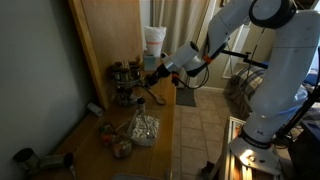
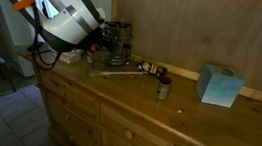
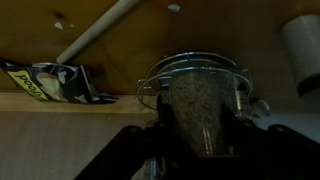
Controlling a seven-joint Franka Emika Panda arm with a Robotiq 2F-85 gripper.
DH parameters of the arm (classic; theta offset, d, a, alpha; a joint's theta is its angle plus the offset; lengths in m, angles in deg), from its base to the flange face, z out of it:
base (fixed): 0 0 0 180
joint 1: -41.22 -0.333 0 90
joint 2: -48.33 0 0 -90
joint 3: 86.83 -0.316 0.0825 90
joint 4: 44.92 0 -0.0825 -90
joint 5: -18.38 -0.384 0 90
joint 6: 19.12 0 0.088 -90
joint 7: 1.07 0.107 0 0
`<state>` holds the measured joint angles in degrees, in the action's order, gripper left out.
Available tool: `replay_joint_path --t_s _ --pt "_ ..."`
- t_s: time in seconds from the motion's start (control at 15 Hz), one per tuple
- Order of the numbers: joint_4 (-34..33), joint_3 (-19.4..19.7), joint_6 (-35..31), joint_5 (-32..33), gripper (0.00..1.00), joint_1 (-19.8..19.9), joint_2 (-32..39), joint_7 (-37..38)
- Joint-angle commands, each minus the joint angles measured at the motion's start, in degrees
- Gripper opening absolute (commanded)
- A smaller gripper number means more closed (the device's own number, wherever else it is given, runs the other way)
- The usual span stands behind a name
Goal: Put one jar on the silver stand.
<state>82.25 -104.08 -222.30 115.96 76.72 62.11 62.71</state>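
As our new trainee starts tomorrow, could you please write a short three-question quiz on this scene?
1. True or false: the gripper is shut on a clear jar of grainy filling.
2. Which lies nearest the teal box on the wooden countertop? A) small dark jar B) wooden spoon C) crumpled bag
3. Which camera shows the silver-grey wire stand close up, just beyond the held jar?
Key: 1 true; 2 A; 3 wrist view.
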Motion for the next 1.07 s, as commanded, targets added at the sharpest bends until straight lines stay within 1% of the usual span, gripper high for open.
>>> replay_joint_path --t_s 0.0,1.0 --pt "0.0 0.0 0.0 0.0 0.48 0.0 0.0 0.0" --pt "0.0 0.0 0.0 0.0 0.48 0.0 0.0 0.0"
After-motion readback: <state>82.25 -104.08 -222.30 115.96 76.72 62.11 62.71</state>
